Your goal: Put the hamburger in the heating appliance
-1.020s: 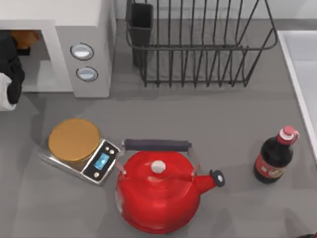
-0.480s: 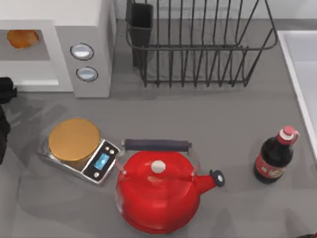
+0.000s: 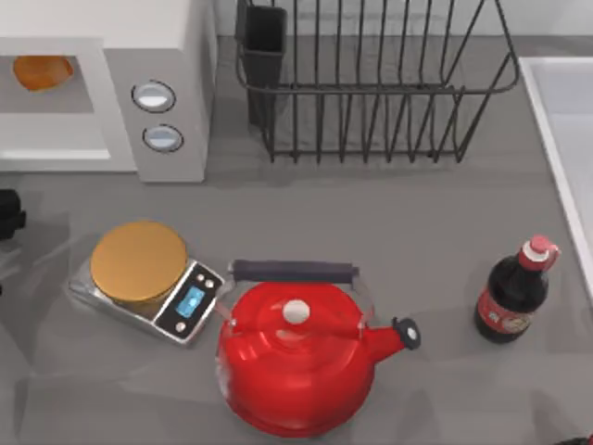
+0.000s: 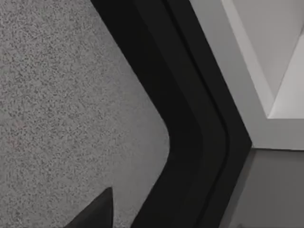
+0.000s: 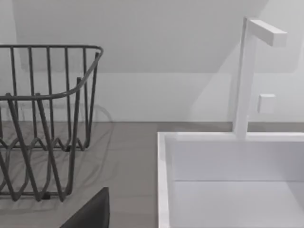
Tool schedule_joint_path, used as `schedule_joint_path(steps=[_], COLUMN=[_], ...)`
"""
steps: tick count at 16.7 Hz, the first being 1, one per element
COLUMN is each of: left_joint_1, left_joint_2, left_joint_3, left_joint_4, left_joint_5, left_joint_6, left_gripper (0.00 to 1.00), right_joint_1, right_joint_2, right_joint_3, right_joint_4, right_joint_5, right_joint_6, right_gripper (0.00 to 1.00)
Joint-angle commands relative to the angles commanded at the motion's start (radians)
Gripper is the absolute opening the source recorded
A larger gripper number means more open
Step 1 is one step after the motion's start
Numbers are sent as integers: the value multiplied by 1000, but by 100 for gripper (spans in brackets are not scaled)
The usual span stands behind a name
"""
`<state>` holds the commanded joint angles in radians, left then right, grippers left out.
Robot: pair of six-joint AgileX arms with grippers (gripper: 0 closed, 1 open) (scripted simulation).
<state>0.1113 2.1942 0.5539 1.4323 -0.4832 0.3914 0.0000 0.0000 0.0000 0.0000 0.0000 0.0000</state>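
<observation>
The left arm (image 3: pixel 7 215) is peeking in at the far left edge of the table (image 3: pixel 371 213), just a small black bit of it. I cannot tell if the left gripper is open or closed, or if it is holding anything. Half a second ago more of this arm was showing at that edge, so it is pulling back out to the left.

Up and a little to the right of that black bit, the hamburger (image 3: pixel 42 70) is sitting inside the microwave (image 3: pixel 139 56), deep in the open box part. It is looking like a small round orange-brown lump. It is not touching the arm. It is staying in the same spot as half a second ago.

The wrist camera on the left arm is looking at the microwave's open door, a speckled grey window in a black frame, beside white walls.

Going right, nothing else is moving: the scale (image 3: pixel 146 280), then the red kettle (image 3: pixel 301 357), the black wire rack (image 3: pixel 371 83) behind it, and the bottle (image 3: pixel 514 297) well off to the right.

The right arm's wrist camera is showing the rack (image 5: pixel 42 123) and a white sink (image 5: pixel 228 175).
</observation>
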Motion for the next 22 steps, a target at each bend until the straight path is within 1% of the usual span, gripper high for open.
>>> schedule_joint_path(steps=[5, 8, 11, 18, 22], left_joint_1=[-5, -3, -3, -6, -5], left_joint_2=[2, -47, -123, -354, -457], left_joint_3=[3, 12, 12, 20, 30], left_joint_4=[-2, -37, -122, -383, -489], left_joint_5=[-1, -3, -3, -3, -6], left_joint_6=[-1, -2, -2, 1, 1], left_gripper=[100, 100, 100, 100, 100], right_joint_1=[0, 0, 0, 0, 0], right_joint_2=[0, 0, 0, 0, 0], right_joint_3=[0, 0, 0, 0, 0], right_joint_4=[0, 0, 0, 0, 0], right_joint_5=[0, 0, 0, 0, 0], right_joint_6=[0, 0, 0, 0, 0], right_gripper=[100, 100, 100, 100, 100])
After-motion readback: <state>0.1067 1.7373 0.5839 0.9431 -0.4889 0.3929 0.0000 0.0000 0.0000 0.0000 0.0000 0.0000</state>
